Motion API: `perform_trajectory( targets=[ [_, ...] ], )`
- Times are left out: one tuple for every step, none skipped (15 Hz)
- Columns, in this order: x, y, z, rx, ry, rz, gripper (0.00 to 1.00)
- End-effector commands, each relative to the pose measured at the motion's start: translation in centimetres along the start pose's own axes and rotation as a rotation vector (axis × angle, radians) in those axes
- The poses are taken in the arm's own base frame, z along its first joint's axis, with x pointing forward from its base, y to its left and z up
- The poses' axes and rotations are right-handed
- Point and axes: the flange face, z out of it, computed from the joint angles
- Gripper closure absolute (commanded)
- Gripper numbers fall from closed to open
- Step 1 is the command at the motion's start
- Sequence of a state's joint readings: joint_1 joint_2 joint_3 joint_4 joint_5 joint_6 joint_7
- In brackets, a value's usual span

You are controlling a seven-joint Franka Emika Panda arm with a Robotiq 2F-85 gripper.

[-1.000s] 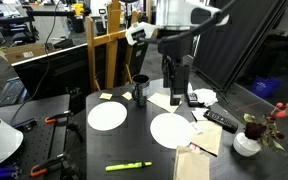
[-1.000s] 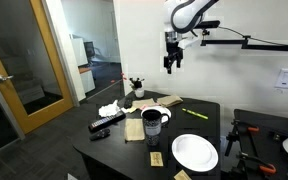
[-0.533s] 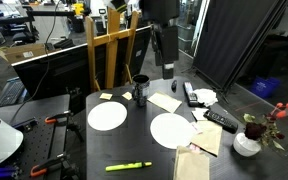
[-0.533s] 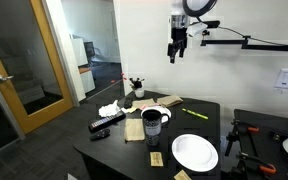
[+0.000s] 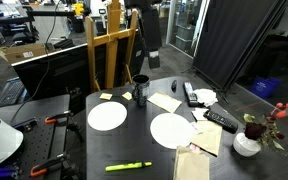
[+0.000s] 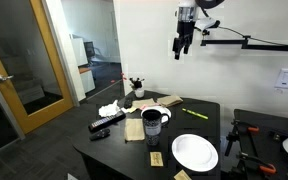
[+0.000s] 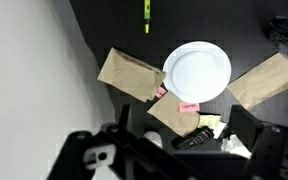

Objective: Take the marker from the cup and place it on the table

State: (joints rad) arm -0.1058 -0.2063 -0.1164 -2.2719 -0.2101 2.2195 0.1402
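one marker (image 5: 129, 166) flat on table (image 5: 100, 146), well apart from cup (image 5: 140, 90) | hand (image 7: 189, 135) wide, empty

dark table (image 5: 112, 147); on it lie the marker (image 5: 129, 166), the cup (image 5: 140, 90), white plates (image 5: 172, 130)

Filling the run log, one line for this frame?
phase: placed | marker: flat on table, outside cup | gripper: open, empty, high above table

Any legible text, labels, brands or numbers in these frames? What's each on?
No text can be read in any view.
The white switch plate on the wall: marks too small to read.
The remote: button markings blurred.
The pink note: no writing legible.
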Motion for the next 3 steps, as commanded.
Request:
perform_trajectory(
  targets=[
    [0.05, 0.00, 0.13, 0.000, -0.004, -0.001, 0.00],
    [0.05, -0.01, 0.16, 0.000, -0.005, -0.001, 0.00],
    [0.06, -0.01, 0.19, -0.001, -0.006, -0.001, 0.00]
  ],
)
